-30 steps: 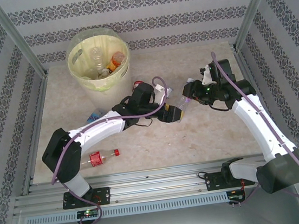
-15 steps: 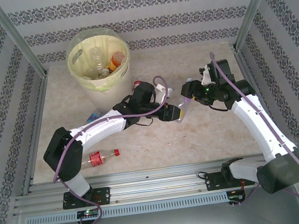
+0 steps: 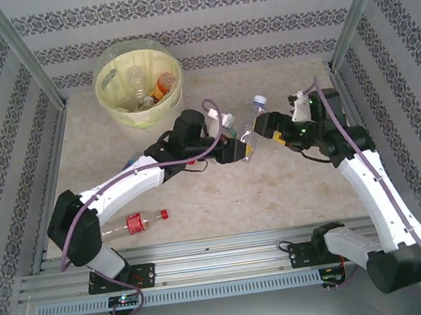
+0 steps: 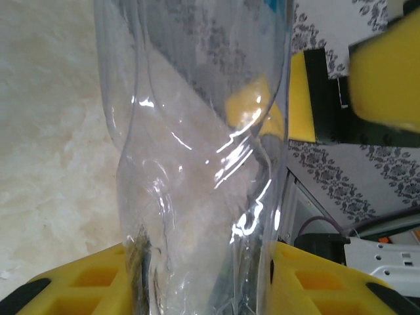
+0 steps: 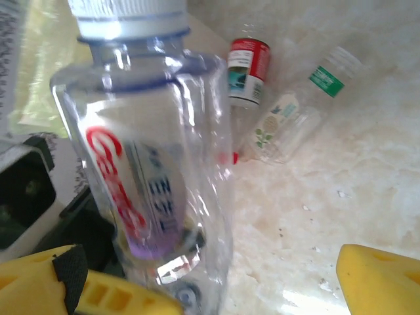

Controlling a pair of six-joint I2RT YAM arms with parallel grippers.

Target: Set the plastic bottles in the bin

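"Which fingers have a bottle?"

"My left gripper [image 3: 240, 151] pinches the clear bottle [image 3: 249, 124] low on its body, at the table's centre, with the cap tilted toward 1 o'clock. My right gripper [image 3: 266, 127] is just at its 3 o'clock, fingers spread wide on either side of it."

"And the bin [image 3: 138, 119]?"

"At 11 o'clock, with several bottles [image 3: 142, 85] inside. A red-labelled bottle [image 3: 136, 223] lies at 7 o'clock."
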